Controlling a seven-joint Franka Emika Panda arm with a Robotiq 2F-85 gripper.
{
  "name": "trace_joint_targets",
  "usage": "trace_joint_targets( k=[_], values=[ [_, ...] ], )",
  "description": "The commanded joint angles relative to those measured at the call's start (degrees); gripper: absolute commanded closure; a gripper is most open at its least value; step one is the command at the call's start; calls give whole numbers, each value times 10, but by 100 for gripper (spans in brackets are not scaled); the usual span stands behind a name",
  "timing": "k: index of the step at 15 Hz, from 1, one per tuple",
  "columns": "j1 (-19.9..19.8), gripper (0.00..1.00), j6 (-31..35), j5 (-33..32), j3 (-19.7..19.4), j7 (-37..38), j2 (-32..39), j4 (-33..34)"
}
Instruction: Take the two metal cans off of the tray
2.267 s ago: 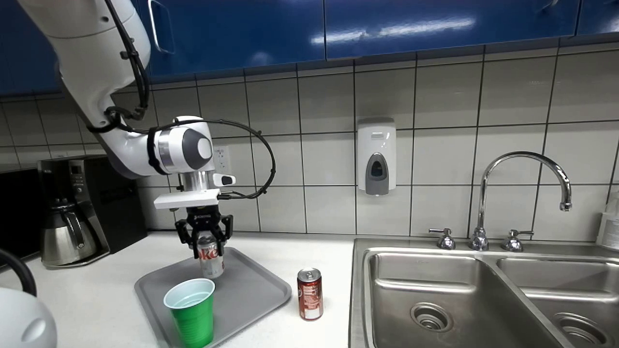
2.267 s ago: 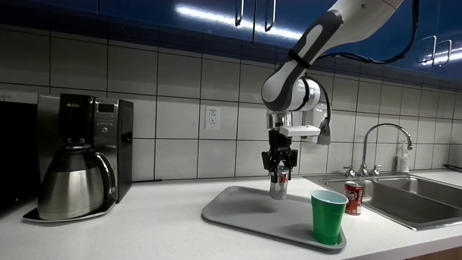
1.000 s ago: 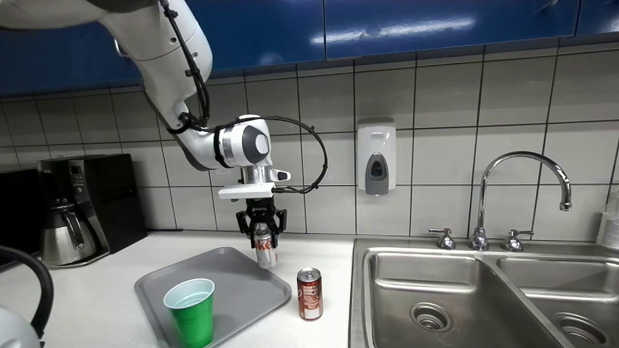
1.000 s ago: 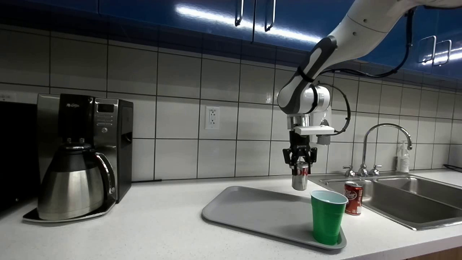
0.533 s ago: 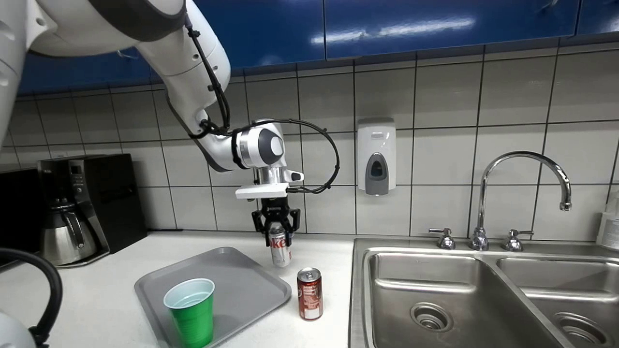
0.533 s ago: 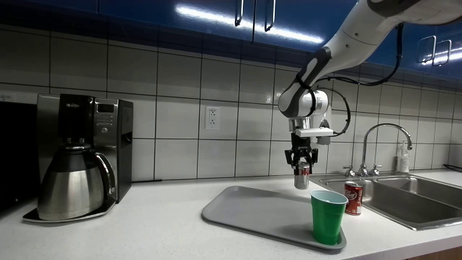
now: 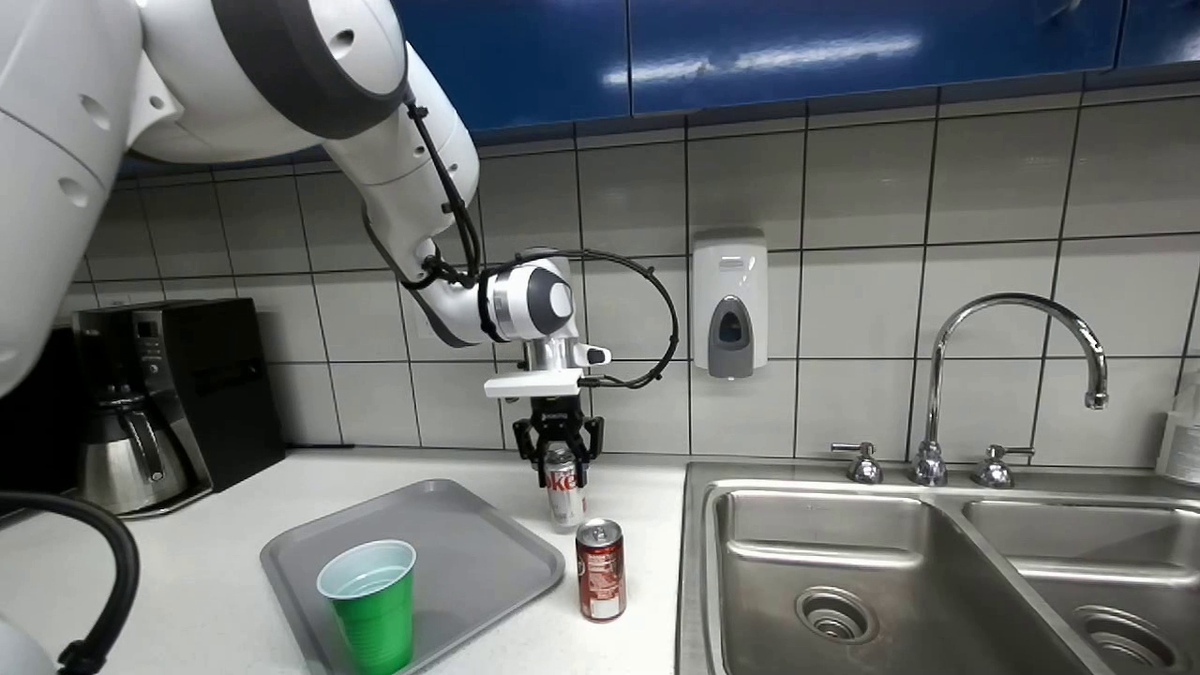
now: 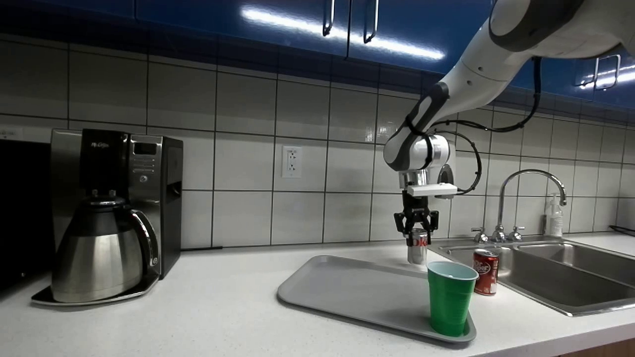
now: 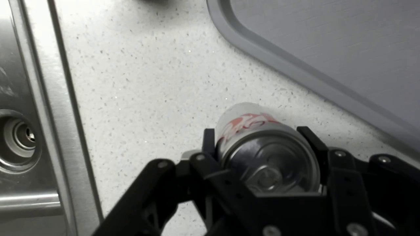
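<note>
My gripper (image 7: 562, 476) points down and is shut on the silvery grey can with the reddish band (image 7: 566, 508). In the wrist view, both fingers flank this can (image 9: 265, 157) just below its silver top. The can is upright over the white counter, outside the grey tray (image 7: 478, 544), between tray and sink. Whether its base touches the counter I cannot tell. The dark red can (image 7: 601, 574) stands upright on the counter, off the tray, in front of the held can; it also shows in an exterior view (image 8: 486, 272). The tray's rim (image 9: 288, 62) lies beside the held can.
A green plastic cup (image 7: 375, 614) stands on the tray's front corner. The steel sink (image 7: 698, 572) lies beside the cans, its edge (image 9: 54, 108) also in the wrist view. A coffee maker (image 8: 114, 213) stands beyond the tray. A soap dispenser (image 7: 729, 309) hangs on the tiled wall.
My gripper has carried the silvery can from over the tray toward the sink, to above the counter behind the dark red can. In the last half second it has come lower.
</note>
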Motion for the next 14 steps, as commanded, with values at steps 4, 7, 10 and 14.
trace_joint_targets(
  k=[4, 7, 10, 14],
  values=[
    [-11, 62, -33, 9, 4, -8, 29, 49],
    [-13, 62, -35, 11, 5, -8, 36, 54],
    [-12, 11, -40, 12, 5, -5, 40, 57],
    [-12, 0, -46, 13, 6, -7, 33, 53]
  ],
)
